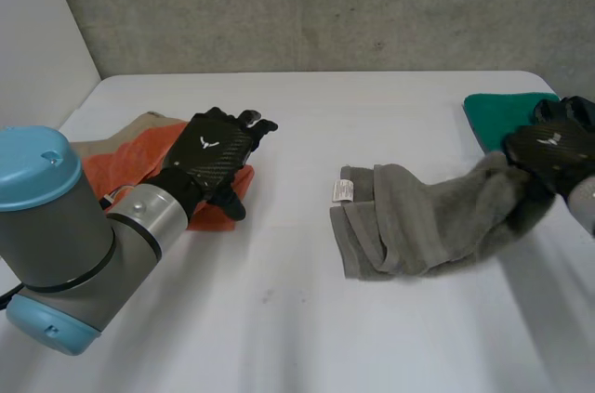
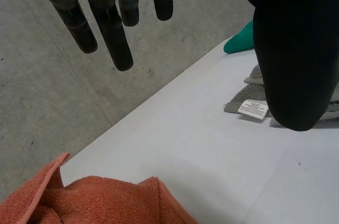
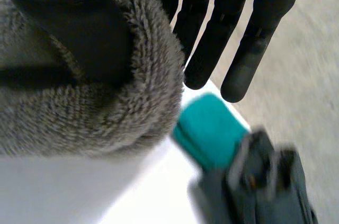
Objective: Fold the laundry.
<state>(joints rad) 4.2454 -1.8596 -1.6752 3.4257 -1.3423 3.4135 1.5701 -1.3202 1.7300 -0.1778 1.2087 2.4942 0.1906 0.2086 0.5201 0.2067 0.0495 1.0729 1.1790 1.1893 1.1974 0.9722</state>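
**Item:** grey towel [image 1: 418, 221], partly folded on the white table [image 1: 279, 319], one end raised at the right hand [image 1: 550, 147].

**Handling:** that end is probably best carried low across the towel, with the edges laid flush before letting go.

**Left hand** [image 1: 218, 144]: relaxed and empty, above the orange towel [image 1: 121, 165].

**Right wrist view adds:** the towel is draped over the thumb, with the fingers [image 3: 209, 49] straight and clear of it. The head view hides this.

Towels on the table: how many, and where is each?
3. Orange towel below the left hand; grey towel mid-table, one end at the right hand; green towel at the far right. A dark item beside it may be another.
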